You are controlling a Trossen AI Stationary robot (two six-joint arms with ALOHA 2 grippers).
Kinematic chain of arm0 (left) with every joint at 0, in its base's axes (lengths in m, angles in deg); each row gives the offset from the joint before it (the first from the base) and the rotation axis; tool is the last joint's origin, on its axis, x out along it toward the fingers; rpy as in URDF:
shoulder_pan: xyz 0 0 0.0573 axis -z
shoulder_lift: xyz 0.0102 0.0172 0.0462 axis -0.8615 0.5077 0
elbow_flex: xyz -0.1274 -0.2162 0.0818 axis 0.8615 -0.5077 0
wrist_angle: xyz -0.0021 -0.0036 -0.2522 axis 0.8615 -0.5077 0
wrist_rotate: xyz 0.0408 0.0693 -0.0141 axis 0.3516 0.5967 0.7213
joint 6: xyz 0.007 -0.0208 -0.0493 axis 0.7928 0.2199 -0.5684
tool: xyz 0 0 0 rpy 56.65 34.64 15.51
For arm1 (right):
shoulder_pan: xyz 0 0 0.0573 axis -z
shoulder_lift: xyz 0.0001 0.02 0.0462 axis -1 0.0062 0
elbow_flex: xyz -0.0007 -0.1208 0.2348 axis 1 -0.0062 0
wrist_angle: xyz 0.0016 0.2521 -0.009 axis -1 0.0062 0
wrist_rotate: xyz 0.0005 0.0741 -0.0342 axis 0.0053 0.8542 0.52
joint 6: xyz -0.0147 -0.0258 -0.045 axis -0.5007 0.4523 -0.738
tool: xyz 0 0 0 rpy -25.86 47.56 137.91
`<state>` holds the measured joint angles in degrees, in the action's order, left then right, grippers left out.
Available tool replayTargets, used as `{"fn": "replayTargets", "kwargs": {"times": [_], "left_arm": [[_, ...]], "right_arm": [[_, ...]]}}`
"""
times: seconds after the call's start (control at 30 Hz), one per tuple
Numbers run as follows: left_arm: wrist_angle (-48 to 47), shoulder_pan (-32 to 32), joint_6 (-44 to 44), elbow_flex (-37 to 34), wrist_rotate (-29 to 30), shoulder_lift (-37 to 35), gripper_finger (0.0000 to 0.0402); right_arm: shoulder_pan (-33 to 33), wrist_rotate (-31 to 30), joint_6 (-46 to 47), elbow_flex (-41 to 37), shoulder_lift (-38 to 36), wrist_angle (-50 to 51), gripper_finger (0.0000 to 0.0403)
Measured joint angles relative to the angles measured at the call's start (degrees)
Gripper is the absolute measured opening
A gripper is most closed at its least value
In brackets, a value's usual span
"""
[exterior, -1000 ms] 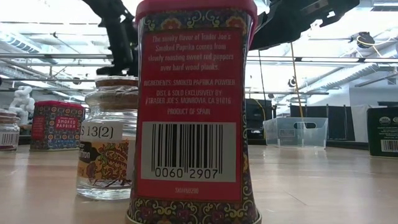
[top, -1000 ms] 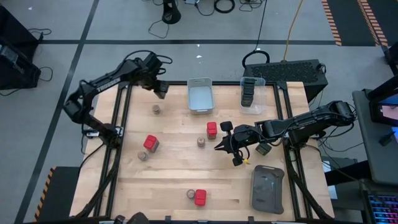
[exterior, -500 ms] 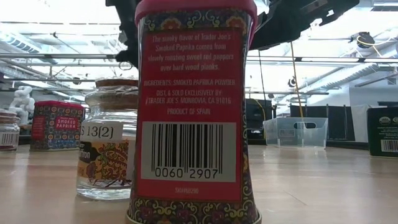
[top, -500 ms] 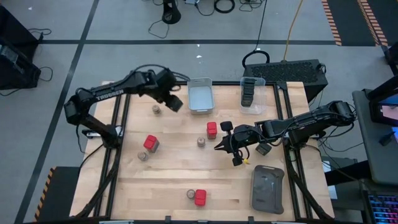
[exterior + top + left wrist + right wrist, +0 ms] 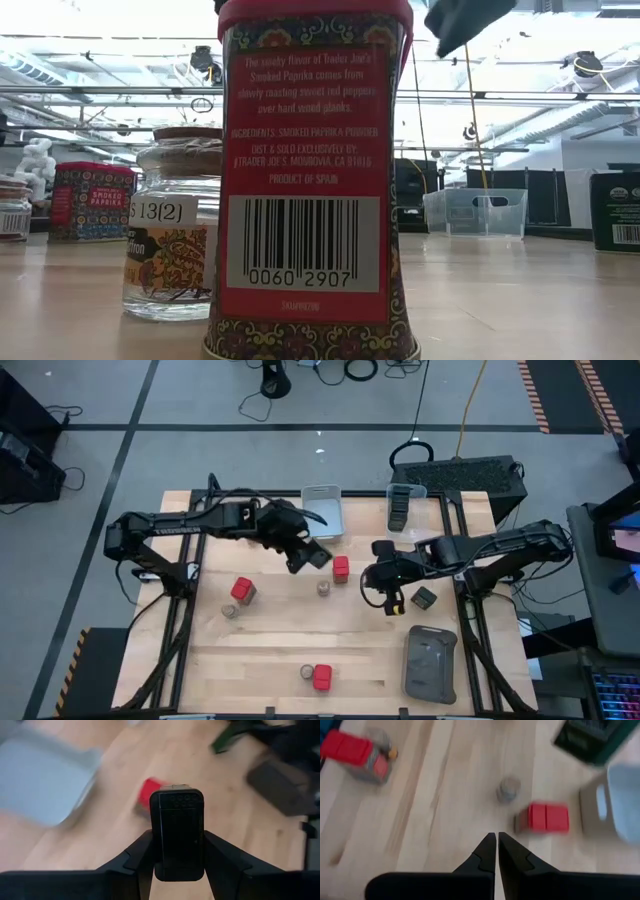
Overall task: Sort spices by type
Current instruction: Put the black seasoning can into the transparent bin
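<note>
Three kinds of spices: red-capped tins, round jars with tan tops, and dark containers; all lie on or over the wooden table (image 5: 270, 650).
Sorted so far: a stack of dark containers (image 5: 398, 512) stands in the clear bin (image 5: 417, 491) at the far edge; their count cannot be told.
Dark container in hand (image 5: 177, 815): clamped between the fingers of the left gripper (image 5: 312, 555), held above the table just beside the grey bin (image 5: 322, 510).
Loose dark container (image 5: 424, 598): on the table near the right arm, between the clear bin and the dark grey tray (image 5: 430, 663).
Red tins: three, all unsorted and well apart: one mid-left (image 5: 243, 590), one at centre (image 5: 341, 568), one at the near edge (image 5: 322, 677).
Round jars: three in sight, each near a red tin: mid-left (image 5: 229, 610), centre (image 5: 323, 588), near edge (image 5: 306, 673).
Grey bin and tray: no spices show in either.
Right gripper (image 5: 496, 845): fingers closed together on nothing, high over the table and pointing toward the centre red tin.
Progress, as a judgement: early. One kind is partly gathered; the red tins and the jars are not yet grouped.
Remaining, as a judgement: deliver the held dark container, collect the loose one, then group the tins and jars.
</note>
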<state>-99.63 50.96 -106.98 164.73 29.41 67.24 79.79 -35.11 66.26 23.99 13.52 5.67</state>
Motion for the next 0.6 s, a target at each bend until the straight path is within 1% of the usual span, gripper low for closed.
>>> {"fn": "replayTargets", "kwargs": {"times": [0.1,0.2,0.33,0.5,0.6], "left_arm": [[3.90,2.50,2.78,0.02,-1.53,1.00,0.0148],[7.16,5.10,5.71,0.02,-2.26,2.67,0.0148],[10.63,7.89,7.29,0.02,-2.38,6.37,0.0148],[14.01,10.19,8.89,0.02,-2.54,11.96,0.0149],[15.79,11.19,9.02,0.15,-4.48,14.88,0.0149]], "right_arm": [[-0.48,0.30,3.44,2.77,-0.04,9.34,0.0000],[-1.36,0.38,7.18,3.06,-0.67,14.26,0.0000],[-2.76,0.30,10.69,1.10,-3.14,13.69,0.0000],[-4.04,0.21,12.15,-2.52,-5.36,9.95,0.0000],[-4.14,-0.06,12.17,-4.24,-6.15,7.98,0.0000]]}}
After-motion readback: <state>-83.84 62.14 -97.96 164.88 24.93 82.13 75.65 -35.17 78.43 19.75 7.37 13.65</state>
